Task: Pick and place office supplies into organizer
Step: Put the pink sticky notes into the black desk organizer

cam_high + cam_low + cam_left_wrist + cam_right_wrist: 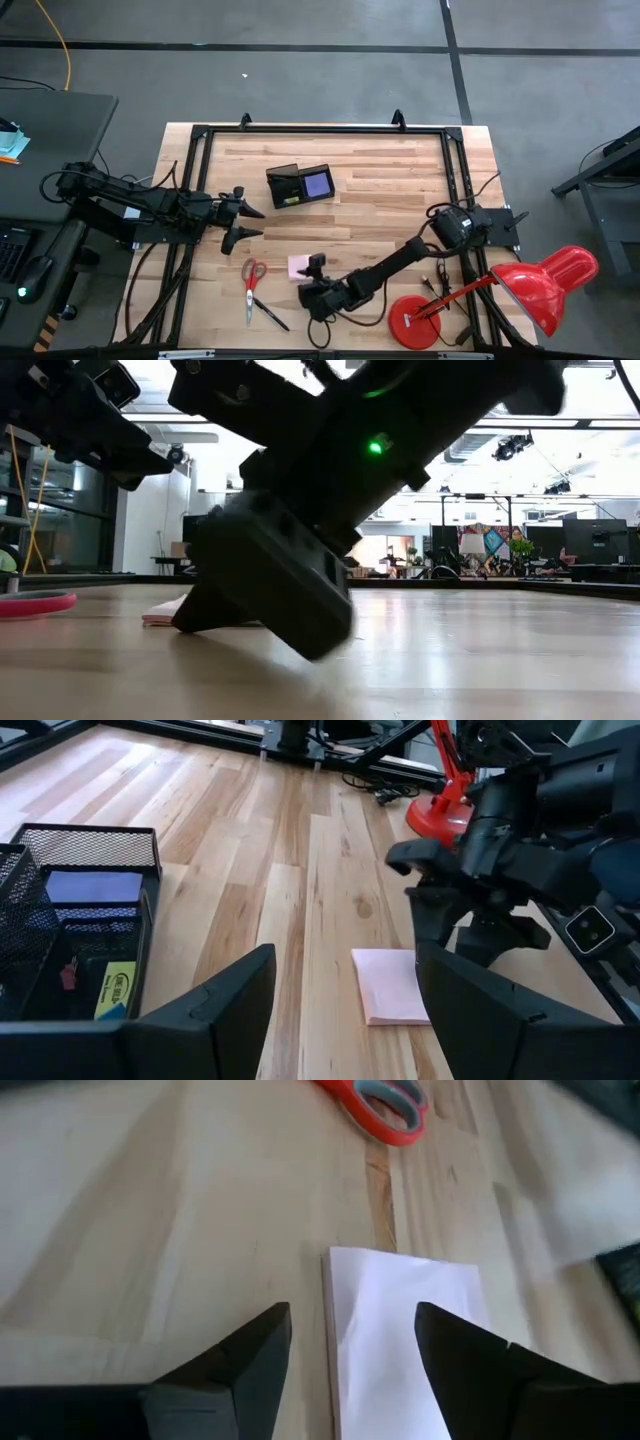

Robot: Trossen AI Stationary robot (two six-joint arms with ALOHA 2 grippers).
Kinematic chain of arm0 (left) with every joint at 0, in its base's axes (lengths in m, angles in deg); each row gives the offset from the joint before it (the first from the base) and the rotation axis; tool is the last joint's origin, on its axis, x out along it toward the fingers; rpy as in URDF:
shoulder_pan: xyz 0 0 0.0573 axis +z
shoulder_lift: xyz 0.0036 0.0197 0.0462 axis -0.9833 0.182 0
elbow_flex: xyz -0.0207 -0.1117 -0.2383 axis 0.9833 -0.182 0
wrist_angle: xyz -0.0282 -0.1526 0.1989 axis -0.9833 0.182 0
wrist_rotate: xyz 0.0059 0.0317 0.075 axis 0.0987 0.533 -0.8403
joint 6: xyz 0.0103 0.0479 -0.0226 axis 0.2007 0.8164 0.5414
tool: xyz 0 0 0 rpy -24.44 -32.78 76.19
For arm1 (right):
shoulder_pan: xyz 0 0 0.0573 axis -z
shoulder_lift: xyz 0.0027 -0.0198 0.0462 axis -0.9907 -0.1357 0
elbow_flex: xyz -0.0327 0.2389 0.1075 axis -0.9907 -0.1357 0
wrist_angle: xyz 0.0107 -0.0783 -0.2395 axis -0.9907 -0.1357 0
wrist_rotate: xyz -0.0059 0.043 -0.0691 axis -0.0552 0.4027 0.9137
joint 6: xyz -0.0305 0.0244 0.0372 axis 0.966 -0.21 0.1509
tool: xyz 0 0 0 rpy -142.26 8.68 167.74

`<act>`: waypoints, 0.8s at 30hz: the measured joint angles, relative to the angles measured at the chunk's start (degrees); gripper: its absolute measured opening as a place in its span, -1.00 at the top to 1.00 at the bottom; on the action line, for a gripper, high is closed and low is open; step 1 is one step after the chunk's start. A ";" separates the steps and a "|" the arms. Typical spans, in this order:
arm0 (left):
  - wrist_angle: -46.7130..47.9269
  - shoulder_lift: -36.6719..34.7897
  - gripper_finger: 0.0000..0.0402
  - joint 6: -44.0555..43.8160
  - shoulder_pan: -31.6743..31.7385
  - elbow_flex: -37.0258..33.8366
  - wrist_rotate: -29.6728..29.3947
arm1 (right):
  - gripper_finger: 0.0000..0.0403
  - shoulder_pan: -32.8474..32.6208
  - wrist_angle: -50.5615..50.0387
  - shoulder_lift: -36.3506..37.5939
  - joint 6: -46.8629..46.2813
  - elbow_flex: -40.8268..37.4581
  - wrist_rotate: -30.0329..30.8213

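Note:
The pink sticky-note pad (298,266) lies flat on the table near its near edge. My right gripper (312,276) is low beside it. In the right wrist view its open fingers (350,1350) stand over the pad's (400,1340) nearer edge, one to each side. The red-handled scissors (252,276) and a black pen (268,312) lie flat left of the pad. The black mesh organizer (299,186) stands farther back with the purple pad (318,183) in one compartment. My left gripper (247,223) waits open above the table, left of centre. My right gripper (270,590) reaches down at a slant to the pink pad (160,615) with its fingers open. I cannot tell whether a fingertip touches the pad or the table.
The big red desk lamp stands at the near right corner on its round base (415,322), with its shade (545,285) past the table's edge. Cables (435,280) lie beside the right arm. A black frame (320,130) runs around the tabletop. Bare wood lies between the organizer and the pad.

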 joint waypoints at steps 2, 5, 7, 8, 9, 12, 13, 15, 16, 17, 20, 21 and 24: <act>0.01 0.00 -0.14 -0.02 0.00 0.00 0.00 | -0.07 0.99 -0.95 0.05 -3.05 0.13 -2.45; 0.02 0.00 -0.14 -0.03 0.00 0.00 0.00 | -0.07 2.26 -2.05 0.12 -6.39 0.15 -5.89; 0.03 0.00 -0.14 -0.02 0.00 0.00 0.00 | -0.07 2.93 -2.55 0.12 -8.01 0.15 -7.97; 0.04 0.00 -0.14 -0.03 0.00 0.00 0.00 | -0.06 3.10 -2.62 0.09 -8.74 0.13 -8.54; 0.04 0.00 -0.14 -0.02 0.00 0.00 0.00 | -0.05 3.20 -2.65 0.06 -8.84 0.13 -8.79; 0.07 0.00 -0.14 -0.03 0.00 0.00 0.00 | 0.00 3.12 -2.71 -0.02 -10.09 0.13 -8.36; 0.07 0.00 -0.14 -0.04 0.00 0.00 0.00 | 0.03 3.08 -2.84 -0.05 -11.07 0.13 -8.27; 0.07 0.00 -0.14 -0.05 0.00 0.00 0.00 | 0.10 3.11 -3.02 -0.10 -12.62 0.09 -8.41; 0.09 0.00 -0.14 -0.06 0.00 0.00 0.00 | 0.14 3.11 -3.01 -0.10 -13.32 0.09 -8.45; 0.09 0.00 -0.14 -0.08 0.00 0.00 0.00 | 0.19 3.11 -3.02 -0.10 -13.96 0.08 -8.48; 0.09 0.00 -0.14 -0.47 0.00 0.00 0.01 | 0.35 3.11 -3.43 -0.10 -16.07 0.07 -8.55; 0.09 0.00 -0.14 -0.49 0.00 0.00 0.02 | 0.41 3.11 -3.55 -0.10 -16.25 0.07 -8.45; 0.09 0.00 -0.14 -0.50 0.00 0.00 0.02 | 0.61 3.09 -3.82 -0.14 -16.48 0.05 -7.53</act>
